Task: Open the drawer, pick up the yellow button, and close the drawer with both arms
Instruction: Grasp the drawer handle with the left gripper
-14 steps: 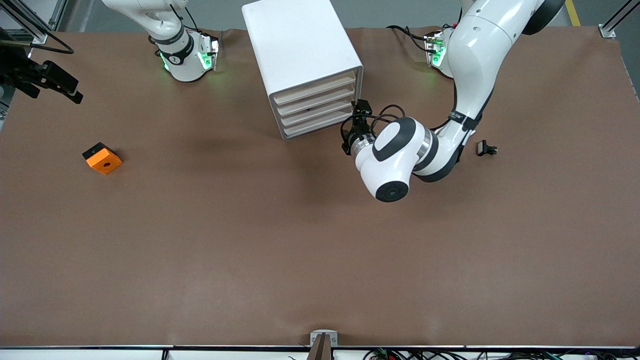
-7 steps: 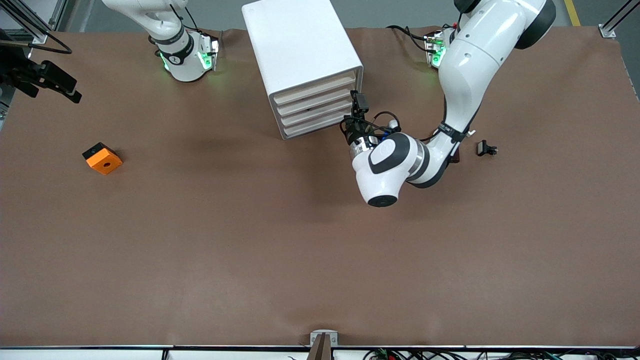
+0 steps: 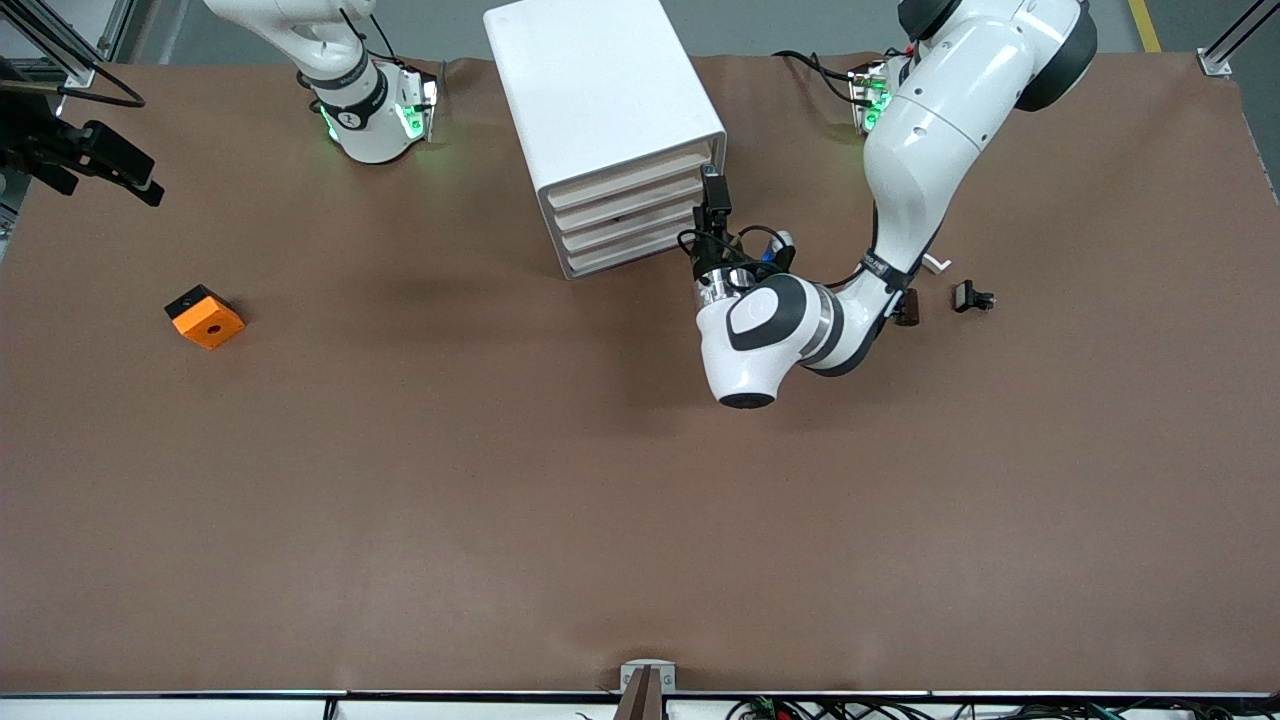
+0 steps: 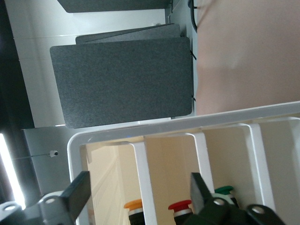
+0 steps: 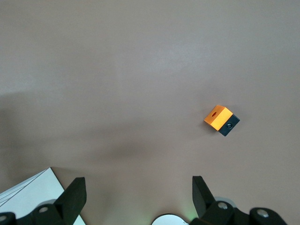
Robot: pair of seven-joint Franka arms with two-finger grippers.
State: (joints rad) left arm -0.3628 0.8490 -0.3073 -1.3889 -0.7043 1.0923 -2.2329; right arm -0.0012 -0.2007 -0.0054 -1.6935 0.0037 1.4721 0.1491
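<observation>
The white cabinet [image 3: 600,80] stands between the two arm bases with all four cream drawer compartments open at the front. My left gripper [image 3: 713,193] is in front of it, at the end of the front toward the left arm. In the left wrist view this gripper [image 4: 139,177] is open, and its black fingers [image 4: 80,187] straddle the uppermost drawer [image 4: 105,173] and part of the one below. The button [image 4: 133,204], orange cap on a dark body, shows inside that uppermost drawer. My right gripper [image 5: 138,180] waits open, high over bare table.
An orange square block [image 3: 204,316] with a black base lies toward the right arm's end, also under the right wrist camera [image 5: 218,117]. Small black [image 3: 972,297] and brown [image 3: 907,307] parts lie near the left arm. Red-capped [image 4: 180,205] and green-capped [image 4: 224,190] buttons sit in lower drawers.
The left arm has swung in toward the cabinet, and its gripper has moved level along the cabinet front to the uppermost drawer. The right arm has not moved.
</observation>
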